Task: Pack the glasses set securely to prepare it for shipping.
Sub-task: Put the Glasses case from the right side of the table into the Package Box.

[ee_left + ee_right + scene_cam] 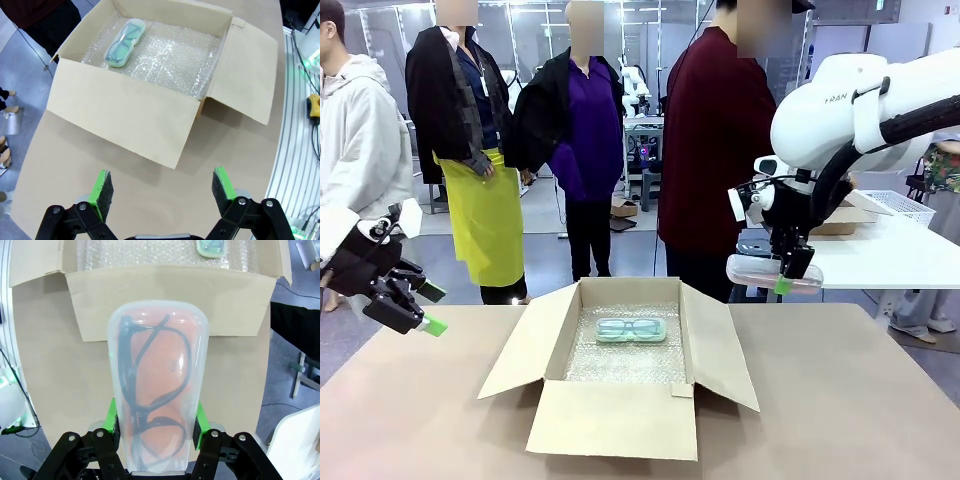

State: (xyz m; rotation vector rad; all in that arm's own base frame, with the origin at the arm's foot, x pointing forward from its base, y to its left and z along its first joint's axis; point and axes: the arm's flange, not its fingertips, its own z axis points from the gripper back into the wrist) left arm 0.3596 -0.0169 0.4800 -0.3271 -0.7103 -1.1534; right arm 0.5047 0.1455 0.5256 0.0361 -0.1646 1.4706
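Closest to the lens, the pale pink case (pixel 155 390) is seen clamped across its width by the right end effector (pixel 156 421), green pads pressed against both long sides and dark-framed glasses visible through the translucent shell. In the front view it is held roughly level in the air, beyond the right flap of the cardboard box (pixel 620 415) and not yet above the opening. The box sits open on the counter (pixel 840 400), flaps splayed, its floor lined with bubble wrap (pixel 620 365). The mint-green case (pixel 631 329) is laid flat on that lining, toward the far wall. The left end effector (pixel 415 310) is held wide open and empty above the counter, well to the left of the box. Placing the second case is judged to be the step in hand. It would best be carried over the opening clear of the right flap. It should be lowered flat onto the bare lining on the near side of the mint-green case, parallel to it and not stacked, and let go only once rested.
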